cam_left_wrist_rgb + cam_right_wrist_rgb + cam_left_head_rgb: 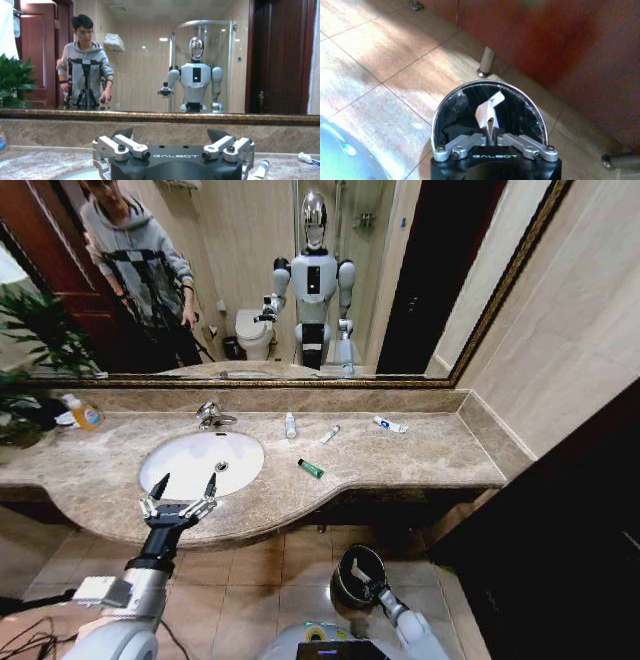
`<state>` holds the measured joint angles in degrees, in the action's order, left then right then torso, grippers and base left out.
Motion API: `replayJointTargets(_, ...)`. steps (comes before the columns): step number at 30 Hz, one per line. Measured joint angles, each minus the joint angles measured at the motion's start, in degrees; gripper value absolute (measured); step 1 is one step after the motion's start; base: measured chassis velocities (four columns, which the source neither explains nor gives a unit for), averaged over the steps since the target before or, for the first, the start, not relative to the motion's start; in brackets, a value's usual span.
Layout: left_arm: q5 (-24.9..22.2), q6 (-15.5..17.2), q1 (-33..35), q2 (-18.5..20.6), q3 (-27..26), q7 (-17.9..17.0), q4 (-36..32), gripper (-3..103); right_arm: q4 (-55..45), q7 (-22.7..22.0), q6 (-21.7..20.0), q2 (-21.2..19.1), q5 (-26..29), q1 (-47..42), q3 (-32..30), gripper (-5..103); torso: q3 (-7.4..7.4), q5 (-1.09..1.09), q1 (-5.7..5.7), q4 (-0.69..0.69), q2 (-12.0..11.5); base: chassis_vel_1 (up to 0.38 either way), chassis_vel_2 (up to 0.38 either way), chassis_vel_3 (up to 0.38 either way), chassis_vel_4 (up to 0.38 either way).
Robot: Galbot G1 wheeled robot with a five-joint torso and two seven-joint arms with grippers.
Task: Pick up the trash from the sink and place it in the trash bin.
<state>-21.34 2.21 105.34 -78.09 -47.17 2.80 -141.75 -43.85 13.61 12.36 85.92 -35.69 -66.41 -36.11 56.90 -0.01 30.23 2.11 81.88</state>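
The left gripper (183, 492), fingers spread wide and holding nothing, hovers over the front rim of the white sink (175, 470) set in the marble bench (420, 455). Behind and beside the basin lie a tiny white bottle (290, 425), a white tube (330, 434), a blue-marked tube (390, 424) near the back edge, and a dark green tube (310, 468) close to the front edge. Below, over the tiled floor (375, 56), the right gripper (491, 129) pinches a small white piece of paper at the mouth of the dark trash bin (520, 108).
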Motion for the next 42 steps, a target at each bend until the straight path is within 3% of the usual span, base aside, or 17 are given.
replayJointTargets(5,0.00,0.00,0.00,0.00,0.00,0.00,0.00,100,1.65,-0.16,0.00,0.05,-0.38,1.05,-0.13,28,0.00,0.01,0.00,0.00,0.00,0.000,0.000,0.000,0.000)
replayJointTargets(8,0.00,0.00,0.00,0.00,0.00,0.00,0.00,100,1.71,-0.16,0.00,0.00,-0.38,1.06,-0.13,33,0.00,0.01,0.00,0.00,0.00,0.000,0.000,0.000,0.000)
replayJointTargets(15,0.00,0.00,0.00,0.00,0.00,0.00,0.00,100,-2.10,-0.08,-0.20,-0.56,1.66,-0.91,-0.22,66,0.00,0.02,0.00,0.01,0.00,0.000,0.000,0.000,0.000)
replayJointTargets(16,0.00,0.00,0.00,0.00,0.00,0.00,0.00,100,-2.10,-0.08,-0.20,-0.56,1.66,-0.91,-0.22,66,0.00,0.02,0.00,0.01,0.00,0.000,0.000,0.000,0.000)
replayJointTargets(19,0.00,0.00,0.00,0.00,0.00,-0.01,0.00,100,-11.05,1.35,-1.12,-1.07,10.48,-6.18,-0.79,77,-0.01,0.01,0.00,0.00,0.00,0.000,0.000,0.000,0.000)
replayJointTargets(20,0.00,0.00,0.00,0.00,0.00,-0.01,0.00,100,-11.05,1.35,-1.12,-1.07,10.48,-6.18,-0.79,77,-0.01,0.01,0.00,0.00,0.00,0.000,0.000,0.000,0.000)
replayJointTargets(23,0.00,0.00,0.00,0.00,0.00,0.00,0.00,100,-20.12,0.55,-0.79,-0.87,19.34,-11.89,-2.58,93,-0.01,0.02,-0.01,0.00,0.00,0.000,0.000,0.000,0.000)
replayJointTargets(25,0.00,0.00,0.00,0.00,0.00,-0.01,0.00,100,-25.26,-0.10,-1.44,-0.76,24.85,-15.08,-3.63,97,-0.01,0.00,-0.01,0.00,0.00,0.000,0.000,0.000,0.000)
replayJointTargets(31,0.00,0.00,0.00,0.00,0.00,0.00,0.00,100,-37.17,-3.44,-3.48,1.04,33.10,-21.44,-6.80,100,-0.01,0.03,-0.01,0.01,0.00,0.000,0.000,0.000,0.000)
replayJointTargets(33,0.00,0.00,0.00,0.00,0.00,-0.01,0.00,100,-45.34,-4.57,-4.61,2.11,36.38,-25.98,-8.73,100,-0.01,0.01,-0.01,0.00,0.00,0.000,0.000,0.000,0.000)
replayJointTargets(35,0.00,0.00,0.00,0.00,0.00,0.00,0.00,100,-47.67,-4.79,-5.03,2.54,37.19,-27.27,-9.20,100,-0.01,0.01,-0.01,0.00,0.00,0.000,0.000,0.000,0.000)
replayJointTargets(38,0.00,0.00,0.00,0.00,0.00,0.00,0.00,100,-61.24,-6.85,-6.76,5.61,39.43,-35.08,-10.47,100,-0.01,0.00,-0.01,-0.01,0.00,0.000,0.000,0.000,0.000)
replayJointTargets(42,0.00,0.00,0.00,0.00,0.00,0.00,0.00,100,-67.35,-7.59,-6.68,6.19,40.27,-38.81,-10.70,100,-0.01,-0.01,-0.01,-0.01,0.01,0.000,0.000,0.000,0.000)
